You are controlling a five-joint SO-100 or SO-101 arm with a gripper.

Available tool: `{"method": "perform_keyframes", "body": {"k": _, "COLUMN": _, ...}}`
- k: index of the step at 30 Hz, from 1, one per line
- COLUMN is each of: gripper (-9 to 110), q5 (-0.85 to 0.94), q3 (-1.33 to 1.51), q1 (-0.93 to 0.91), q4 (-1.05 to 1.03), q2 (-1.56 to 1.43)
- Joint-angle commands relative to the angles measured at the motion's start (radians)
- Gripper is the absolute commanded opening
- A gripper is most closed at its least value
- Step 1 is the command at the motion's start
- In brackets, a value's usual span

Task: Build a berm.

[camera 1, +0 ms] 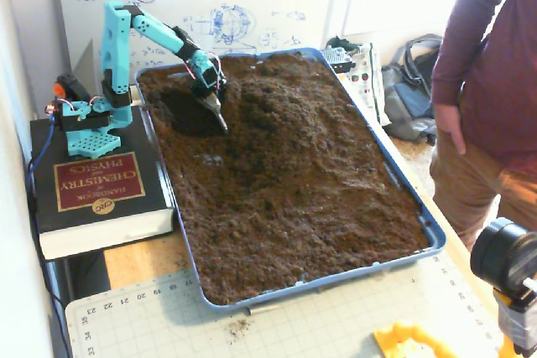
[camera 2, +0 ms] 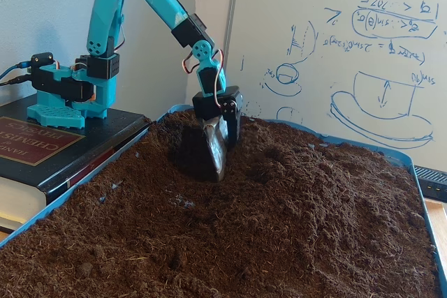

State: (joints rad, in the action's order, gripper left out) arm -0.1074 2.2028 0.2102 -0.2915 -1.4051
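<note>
The berm [camera 1: 273,102] humps up in the far half of the blue tray [camera 1: 408,192], just right of a darker hollow in the higher fixed view. The gripper [camera 2: 218,162] stands tip-down in soil at the berm's near flank; its silvery blades look pressed together, though I cannot tell for sure. Pushing well means a shallow, steady sweep toward the hump. The tray wall by the book [camera 1: 96,194] is close; rightward lies open soil
</note>
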Motion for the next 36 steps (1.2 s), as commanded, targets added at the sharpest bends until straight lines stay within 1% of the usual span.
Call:
{"method": "perform_keyframes", "body": {"k": 1, "gripper": 0, "q5": -0.009, "q3": -0.155, "q1": -0.048, "q4": 0.021, "q2": 0.011}}
{"method": "perform_keyframes", "body": {"k": 9, "gripper": 0, "q5": -0.014, "q3": -0.270, "q1": -0.075, "q4": 0.020, "q2": 0.083}}
{"method": "perform_keyframes", "body": {"k": 18, "gripper": 0, "q5": -0.146, "q3": -0.373, "q1": -0.063, "q4": 0.018, "q2": 0.087}}
{"method": "perform_keyframes", "body": {"k": 36, "gripper": 0, "q5": -0.150, "q3": -0.396, "q1": -0.061, "q4": 0.017, "q2": -0.038}}
